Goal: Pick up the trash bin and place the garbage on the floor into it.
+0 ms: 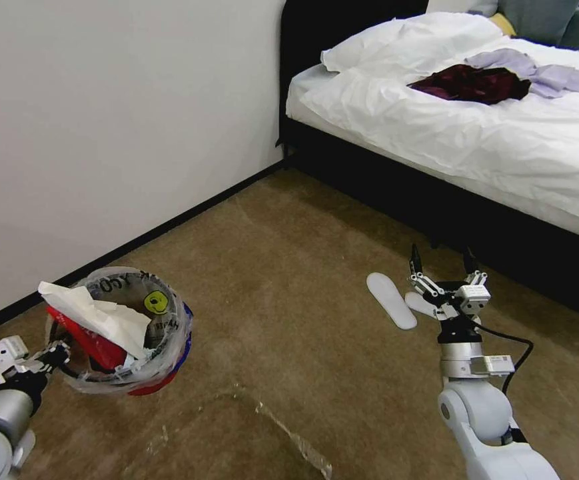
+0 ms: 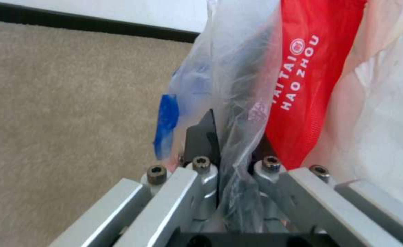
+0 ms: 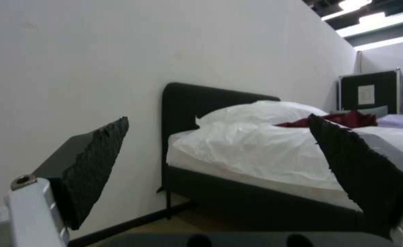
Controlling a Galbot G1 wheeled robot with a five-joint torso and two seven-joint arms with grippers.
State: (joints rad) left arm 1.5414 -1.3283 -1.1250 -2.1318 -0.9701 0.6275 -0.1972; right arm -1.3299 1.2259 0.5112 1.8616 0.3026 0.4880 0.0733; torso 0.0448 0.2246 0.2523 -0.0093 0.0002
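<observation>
While our left gripper [image 2: 231, 137] has its fingers clamped on the trash bin [image 1: 126, 331] rim, our right gripper [image 1: 444, 267] hovers over the floor [image 1: 289, 280], fingers apart.

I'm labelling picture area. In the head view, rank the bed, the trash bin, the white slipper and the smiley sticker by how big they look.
1. bed
2. trash bin, though it sits nearer the camera
3. white slipper
4. smiley sticker

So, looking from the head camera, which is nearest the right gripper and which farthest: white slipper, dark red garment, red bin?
1. Flat white slipper, on the brown carpet just left of the right gripper.
2. Small round red trash bin, far left, held by the left gripper.
3. Dark red garment, up on the bed.
</observation>
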